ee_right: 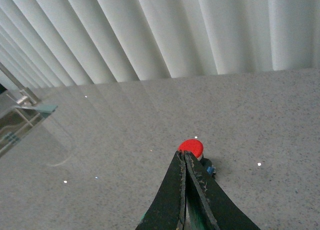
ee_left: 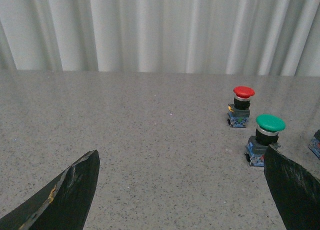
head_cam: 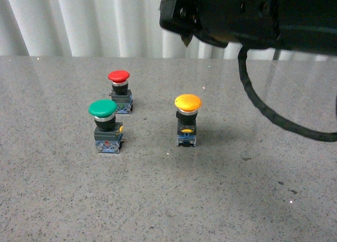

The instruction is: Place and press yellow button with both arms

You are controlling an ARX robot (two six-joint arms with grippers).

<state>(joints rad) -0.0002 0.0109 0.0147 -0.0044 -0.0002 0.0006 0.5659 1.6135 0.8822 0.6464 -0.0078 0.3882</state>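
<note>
The grey speckled table [head_cam: 158, 200] carries everything, with pale pleated curtains [head_cam: 79, 20] behind it. Largest in the front view is the right arm [head_cam: 247, 15], a bulky black mass high above the table, its cable looping down beside it. Its gripper [ee_right: 186, 190] is clenched with nothing between the fingers, tips pressed together and aimed over the red button [ee_right: 191, 148]. The left gripper [ee_left: 180, 190] is spread wide and empty, hanging low over the table; the green button [ee_left: 269, 130] sits just beyond one fingertip.

The yellow button [head_cam: 187, 121] stands upright on the table, below the right arm and well apart from both grippers — only a sliver at the left wrist view's edge may be its base. It looks light, rigid and top-heavy, so likely to tip or skid on the smooth table. The black body under the silver collar seems the best hold, leaving the glossy cap free for pressing
</note>
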